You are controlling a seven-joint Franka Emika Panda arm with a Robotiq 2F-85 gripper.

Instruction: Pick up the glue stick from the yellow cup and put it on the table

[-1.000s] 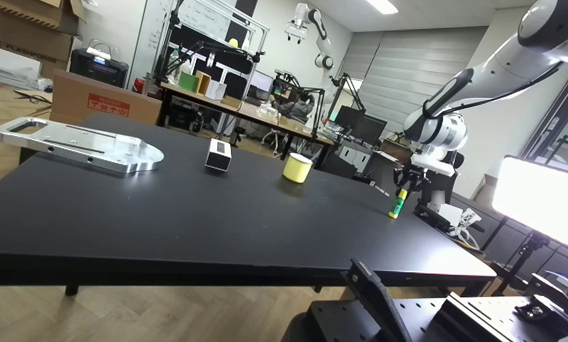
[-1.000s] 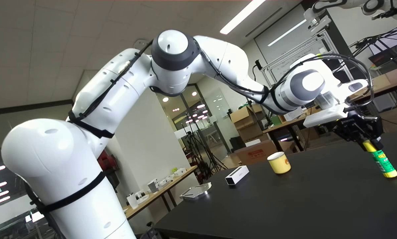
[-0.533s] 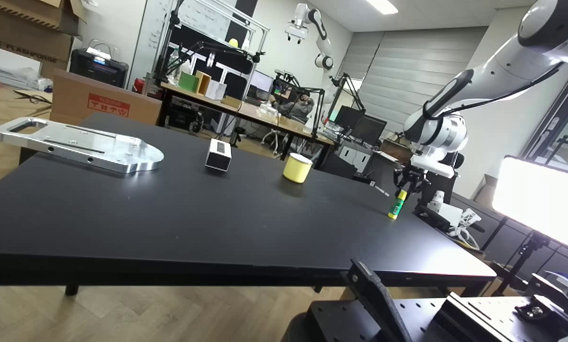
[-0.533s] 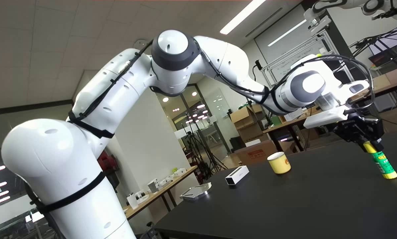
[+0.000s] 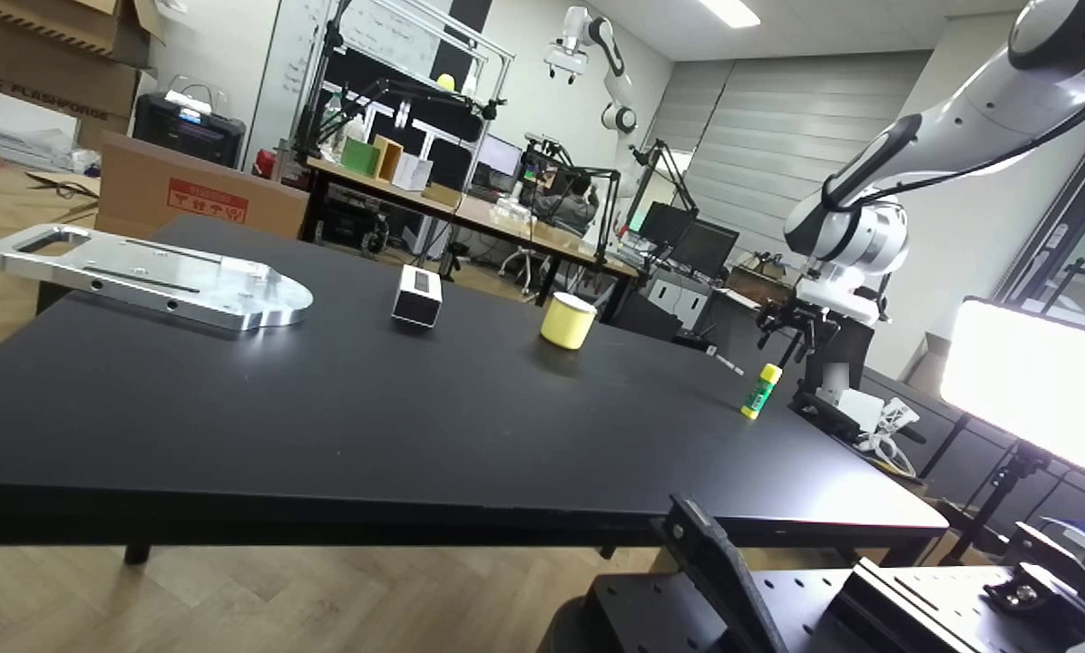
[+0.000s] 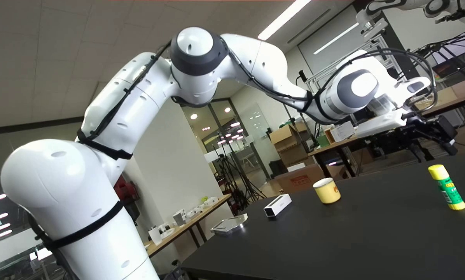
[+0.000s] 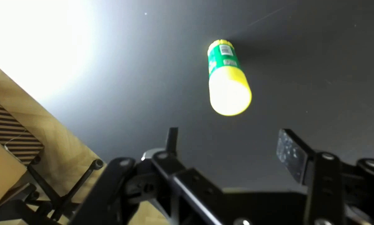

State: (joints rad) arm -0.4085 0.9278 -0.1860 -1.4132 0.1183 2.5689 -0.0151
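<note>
"What's the glue stick [image 6: 447, 188] standing on?"

"A black table [image 5: 415, 435], upright. The yellow cup [image 6: 327, 191] sits well apart from it; farther off in the room, a wooden desk [image 5: 479, 213] and a cardboard box [image 5: 134, 192]."

"And the gripper [image 7: 230, 146]?"

"Above the glue stick and clear of it, fingers [image 7: 291, 153] spread wide, holding nothing."

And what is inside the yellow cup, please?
In both exterior views, nothing sticks out of the yellow cup. Its wall hides the bottom, so I cannot tell if something low lies inside.
</note>
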